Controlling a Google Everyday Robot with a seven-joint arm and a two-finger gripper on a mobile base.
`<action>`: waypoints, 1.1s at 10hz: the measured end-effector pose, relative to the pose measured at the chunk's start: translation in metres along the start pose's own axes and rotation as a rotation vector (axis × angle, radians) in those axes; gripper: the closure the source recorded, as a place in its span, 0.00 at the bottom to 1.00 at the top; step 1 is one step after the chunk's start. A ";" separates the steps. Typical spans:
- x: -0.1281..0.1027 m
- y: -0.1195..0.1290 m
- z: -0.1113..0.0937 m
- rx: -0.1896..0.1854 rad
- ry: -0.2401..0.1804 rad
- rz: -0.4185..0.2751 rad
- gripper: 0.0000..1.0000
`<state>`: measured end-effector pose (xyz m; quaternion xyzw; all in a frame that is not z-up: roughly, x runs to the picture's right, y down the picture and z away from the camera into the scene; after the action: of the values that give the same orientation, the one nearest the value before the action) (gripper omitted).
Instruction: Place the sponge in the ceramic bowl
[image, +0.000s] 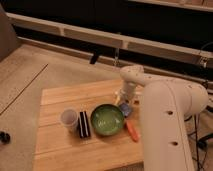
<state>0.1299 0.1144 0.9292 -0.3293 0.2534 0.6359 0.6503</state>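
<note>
The glossy green ceramic bowl (107, 119) sits on the wooden table (60, 150), right of centre. A small light-blue sponge (125, 108) lies just past the bowl's right rim, on the table. My white arm comes in from the right and bends down, so my gripper (123, 99) hangs directly over the sponge, very close to it or touching it. The arm's wrist hides the gripper's tips.
A small white cup (69, 119) and a black block with a white stripe (83, 123) stand left of the bowl. An orange object (131, 130) lies by the bowl's lower right. The table's right edge runs under my arm.
</note>
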 end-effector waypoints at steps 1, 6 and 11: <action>-0.002 -0.003 -0.004 0.002 -0.009 0.008 0.78; -0.015 -0.011 -0.059 0.006 -0.119 0.036 1.00; -0.011 0.046 -0.127 0.011 -0.247 -0.076 1.00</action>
<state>0.0946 0.0111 0.8495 -0.2541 0.1620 0.6451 0.7021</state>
